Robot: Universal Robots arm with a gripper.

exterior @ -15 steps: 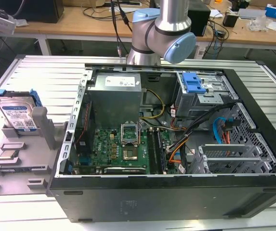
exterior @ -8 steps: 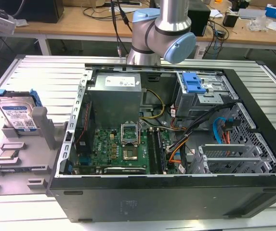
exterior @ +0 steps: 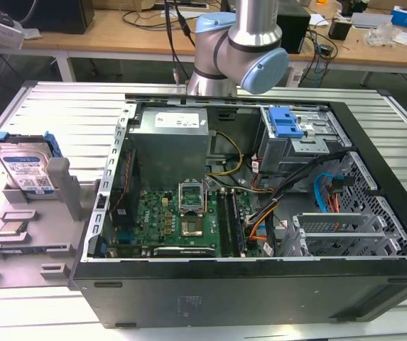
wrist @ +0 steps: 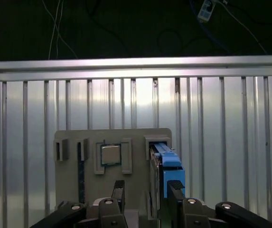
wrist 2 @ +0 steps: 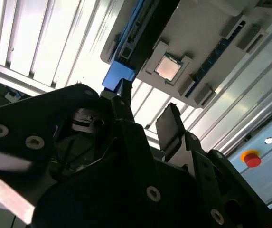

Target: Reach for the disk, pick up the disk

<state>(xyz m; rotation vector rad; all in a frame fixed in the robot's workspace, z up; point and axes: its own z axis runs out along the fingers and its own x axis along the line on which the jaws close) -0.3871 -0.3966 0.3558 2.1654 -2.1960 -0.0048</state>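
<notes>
The disk (exterior: 24, 168) stands on edge in a grey holder (exterior: 61, 186) at the exterior view's left; it is silver with a white-and-blue label and a blue bracket. In the first wrist view the disk (wrist: 167, 164) appears edge-on, blue bracket uppermost. My gripper (wrist: 147, 192) hangs above the holder, open, with one fingertip (wrist: 175, 189) over the blue bracket and the other over the grey plate. In the second wrist view my gripper (wrist 2: 147, 113) has its two dark fingers apart, with nothing between them, near the blue edge of the disk (wrist 2: 118, 76).
A small square processor chip (wrist: 111, 154) sits in a pocket of the holder beside the disk. An open black computer case (exterior: 373, 213) takes up the middle of the slatted metal table (exterior: 68, 106). A red button (wrist 2: 252, 159) shows on a white box.
</notes>
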